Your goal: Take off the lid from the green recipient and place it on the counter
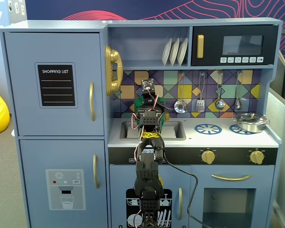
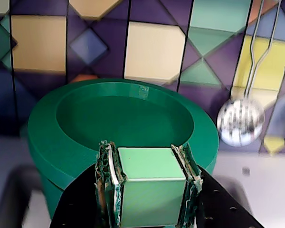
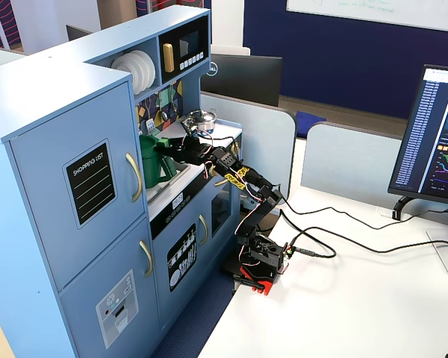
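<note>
Nearest in the wrist view, the pincer (image 2: 147, 190) grips the tab at the near edge of the lid (image 2: 118, 118), lying flat atop the upright green recipient (image 2: 50, 202).

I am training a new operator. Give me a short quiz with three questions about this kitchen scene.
1. True or false: the lid already lies on the counter.
2. What does the hand grip? A) the tab at the lid's near edge B) the ladle C) a plate
3. Fill in: in a fixed view, the steel pot stands on the ____ burner print.
Key: 1 false, it sits on the green recipient; 2 A; 3 right.
</note>
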Tool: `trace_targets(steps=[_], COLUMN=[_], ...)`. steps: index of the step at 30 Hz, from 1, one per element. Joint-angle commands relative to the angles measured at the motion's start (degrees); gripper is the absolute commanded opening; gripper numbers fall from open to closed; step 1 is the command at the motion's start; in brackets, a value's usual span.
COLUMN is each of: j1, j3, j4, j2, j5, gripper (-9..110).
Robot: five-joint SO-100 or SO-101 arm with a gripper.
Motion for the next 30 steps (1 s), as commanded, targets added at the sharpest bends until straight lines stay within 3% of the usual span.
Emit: trace_targets(steps=[1, 8, 19, 30], j1=[0.26, 5.8, 25.31, 30.15], j3=[-6.68, -6.5, -1.49, 22.15], j4=[-2.55, -1.76, -1.05, -22.76], j2=[0.44, 2.37, 7.03, 0.7], j5=[-1.23, -0.09, 3.87, 3.69], gripper=[0, 0, 0, 0])
